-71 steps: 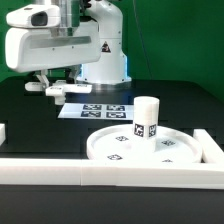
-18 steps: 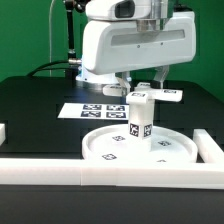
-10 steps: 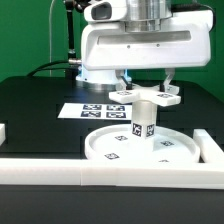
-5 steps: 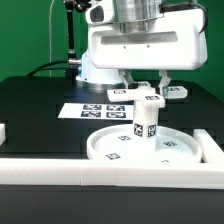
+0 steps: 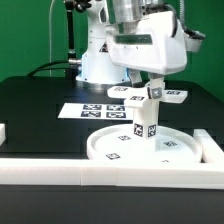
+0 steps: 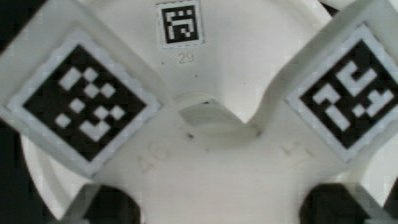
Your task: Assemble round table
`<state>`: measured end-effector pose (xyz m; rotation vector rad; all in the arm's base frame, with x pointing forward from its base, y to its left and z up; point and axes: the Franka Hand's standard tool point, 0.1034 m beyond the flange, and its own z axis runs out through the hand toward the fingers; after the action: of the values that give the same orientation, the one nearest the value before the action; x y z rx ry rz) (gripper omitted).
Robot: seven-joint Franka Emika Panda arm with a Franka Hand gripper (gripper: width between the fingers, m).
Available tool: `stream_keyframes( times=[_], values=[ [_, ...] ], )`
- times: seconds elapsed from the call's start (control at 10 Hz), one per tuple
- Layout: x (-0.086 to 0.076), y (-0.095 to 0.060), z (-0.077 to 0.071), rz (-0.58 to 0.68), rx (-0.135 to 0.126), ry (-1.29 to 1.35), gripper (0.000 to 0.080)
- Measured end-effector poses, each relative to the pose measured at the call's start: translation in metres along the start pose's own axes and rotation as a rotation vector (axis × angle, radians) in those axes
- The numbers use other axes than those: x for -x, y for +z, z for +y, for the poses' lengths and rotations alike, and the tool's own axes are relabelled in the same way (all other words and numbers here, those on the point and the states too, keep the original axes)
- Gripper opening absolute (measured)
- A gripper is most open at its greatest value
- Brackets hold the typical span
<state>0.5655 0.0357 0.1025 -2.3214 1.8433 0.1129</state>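
The wide rimmed disc (image 5: 110, 148) lies flat on the black table. The short thick post (image 5: 145, 125) stands upright on its middle. My gripper (image 5: 151, 84) comes down from above and is shut on the cross-shaped piece (image 5: 131, 92), which sits level right at the post's top. I cannot tell whether the two touch. In the wrist view the cross-shaped piece (image 6: 214, 120) fills the picture with its tagged arms, and the dark fingertips (image 6: 107, 205) sit on either side of it around my gripper (image 6: 222, 206).
The marker board (image 5: 92, 110) lies behind the disc. Long white rails run along the front (image 5: 100, 172), at the exterior view's left (image 5: 3, 132) and at its right (image 5: 208, 148). The arm's base (image 5: 98, 65) stands at the back.
My gripper brought the cross-shaped piece from the left to the post's top, and in the last half second my wrist has turned about the vertical axis.
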Motion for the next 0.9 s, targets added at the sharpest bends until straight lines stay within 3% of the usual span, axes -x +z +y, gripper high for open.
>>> stream_keyframes(
  times=[0.5, 0.7, 0.8, 0.9],
  values=[
    [-0.0002, -0.0003, -0.0021, -0.008, -0.019, 0.339, 0.0446],
    [0.0004, 0.0003, -0.0019, -0.01, -0.018, 0.326, 0.0446],
    [0.0013, 0.0005, -0.0017, -0.011, -0.013, 0.304, 0.0588],
    [0.0047, -0.0012, -0.0021, -0.025, 0.008, 0.234, 0.063]
  ],
)
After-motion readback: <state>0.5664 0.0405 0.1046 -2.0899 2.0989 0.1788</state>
